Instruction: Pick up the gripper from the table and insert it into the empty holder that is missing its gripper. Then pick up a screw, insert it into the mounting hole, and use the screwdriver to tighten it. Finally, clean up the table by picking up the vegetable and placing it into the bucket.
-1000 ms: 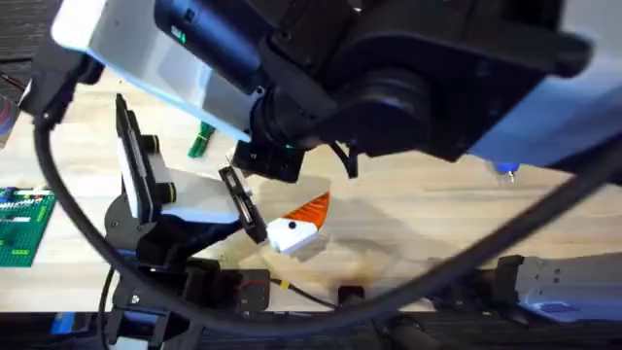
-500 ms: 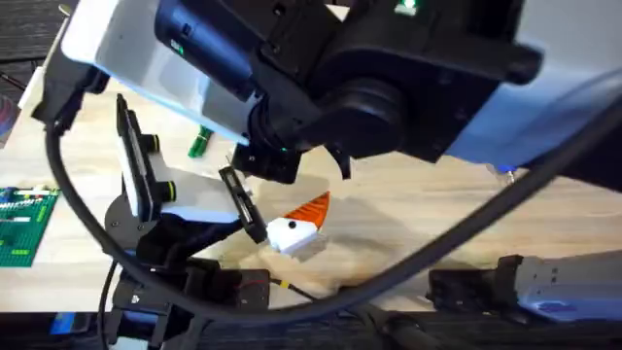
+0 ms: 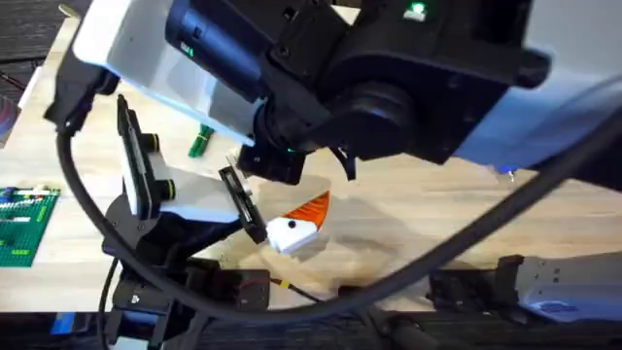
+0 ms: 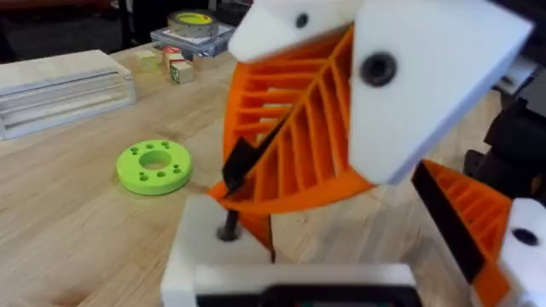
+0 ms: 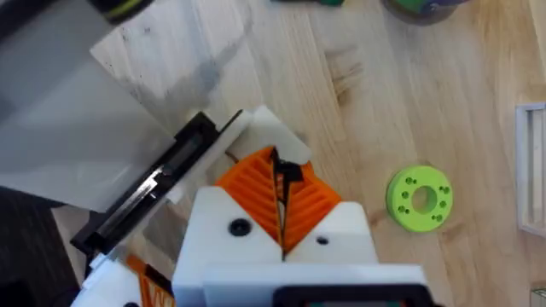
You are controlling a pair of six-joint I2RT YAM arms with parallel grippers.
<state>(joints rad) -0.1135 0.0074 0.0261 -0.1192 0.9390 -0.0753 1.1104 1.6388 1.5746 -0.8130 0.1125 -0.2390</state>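
Note:
My right gripper (image 5: 278,192) is shut on a small black screw (image 5: 288,173). It points down at the white holder (image 4: 256,256) on my left arm's tip. In the left wrist view the screw (image 4: 230,223) stands with its tip on that holder, under the right gripper (image 4: 247,175). The left gripper (image 3: 292,228) is open, with its far orange finger (image 4: 478,226) well apart from the holder. I cannot tell whether the loose orange gripper sits in the holder. The green vegetable (image 3: 201,141) lies at the back left. The blue screwdriver (image 3: 505,171) peeks out at the right.
My right arm (image 3: 389,87) hangs large and dark close under the overhead camera, hiding much of the table. A round green ring disc (image 5: 419,198) lies near the holder. A green brick plate (image 3: 21,226) sits at the left edge. A tape roll (image 4: 191,20) stands far back.
The raised right arm has shifted slightly under the overhead camera. The left arm, its white and orange gripper and the vegetable stay where they were.

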